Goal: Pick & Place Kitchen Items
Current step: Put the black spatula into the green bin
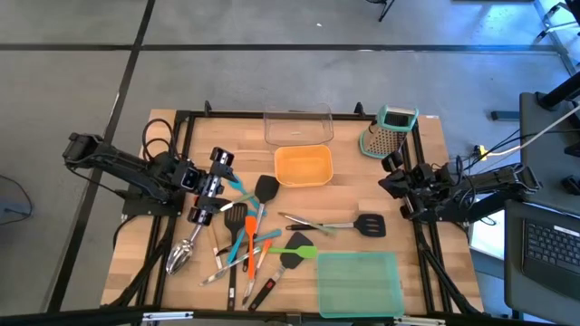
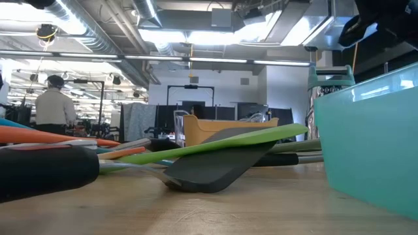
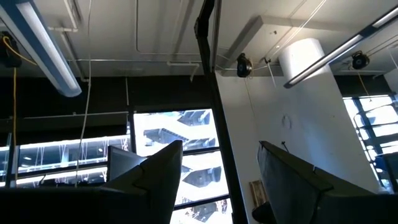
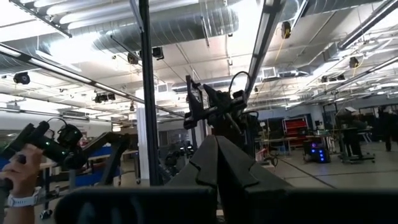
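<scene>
Several long-handled utensils lie in a loose pile on the wooden table's near left: a steel scoop (image 1: 179, 256), orange (image 1: 250, 244) and teal (image 1: 237, 237) tools, a green spatula (image 1: 299, 249) (image 2: 222, 143), black spatulas (image 1: 265, 188) (image 1: 370, 225) and tongs (image 1: 308, 222). My left gripper (image 1: 210, 186) hangs over the pile's left part. It is tipped up toward the ceiling, with its fingers apart and empty (image 3: 221, 149). My right gripper (image 1: 394, 177) waits at the table's right edge, shut and empty (image 4: 216, 140).
A clear tray (image 1: 298, 125) and an orange tray (image 1: 303, 166) stand at the far middle. A teal-green tray (image 1: 358, 282) (image 2: 372, 130) stands near right, and a steel grater (image 1: 390, 131) far right. A person (image 2: 52, 104) stands in the room behind. A hand (image 4: 18, 174) shows in the right wrist view.
</scene>
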